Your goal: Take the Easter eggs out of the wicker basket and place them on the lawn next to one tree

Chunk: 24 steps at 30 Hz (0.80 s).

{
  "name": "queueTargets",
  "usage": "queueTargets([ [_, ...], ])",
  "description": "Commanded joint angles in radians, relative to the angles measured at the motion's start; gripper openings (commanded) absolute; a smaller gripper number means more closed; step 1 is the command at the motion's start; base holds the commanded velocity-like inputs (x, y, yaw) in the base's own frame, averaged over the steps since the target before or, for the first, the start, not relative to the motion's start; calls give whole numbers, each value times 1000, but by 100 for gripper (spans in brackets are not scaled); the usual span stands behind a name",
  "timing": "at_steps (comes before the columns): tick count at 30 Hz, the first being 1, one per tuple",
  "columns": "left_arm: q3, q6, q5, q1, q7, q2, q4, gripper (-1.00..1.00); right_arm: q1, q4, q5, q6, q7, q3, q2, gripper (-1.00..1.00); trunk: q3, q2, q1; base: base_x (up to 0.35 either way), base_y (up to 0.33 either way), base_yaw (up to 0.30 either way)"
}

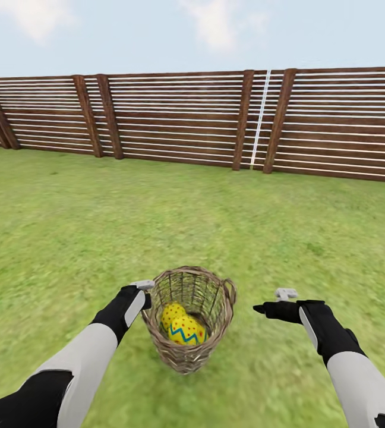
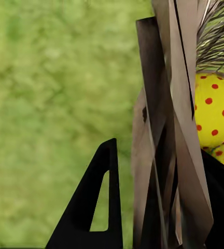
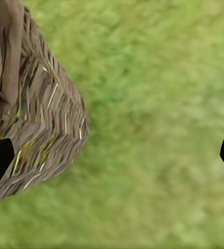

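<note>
above the lawn (image 1: 68,238), upright wicker basket (image 1: 188,351) opens skyward, left claw (image 1: 147,295) gripping

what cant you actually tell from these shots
- Third egg: the head view shows two Easter eggs in the wicker basket; its wall hides any other.
- Left pincer: the grip on the rim is unclear; the left wrist view is crowded by wicker.
- Right pincer: fingertips cut off at the right wrist view's edges.
</note>
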Motion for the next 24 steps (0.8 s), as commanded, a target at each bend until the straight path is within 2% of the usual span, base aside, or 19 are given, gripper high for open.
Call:
queueTargets([
  [1,4,1,9,0,7,-1,-2,-100,0,-2,11,3,8,-5,1,100,1,7,-4,0,0,146],
  [7,4,1,9,0,7,-1,-2,-100,0,-1,11,3,8,-5,1,100,15,49,-27,0,0,223],
  [24,4,1,9,0,7,-1,-2,-100,0,0,11,3,7,-4,2,100,68,168,-92,0,0,293],
])
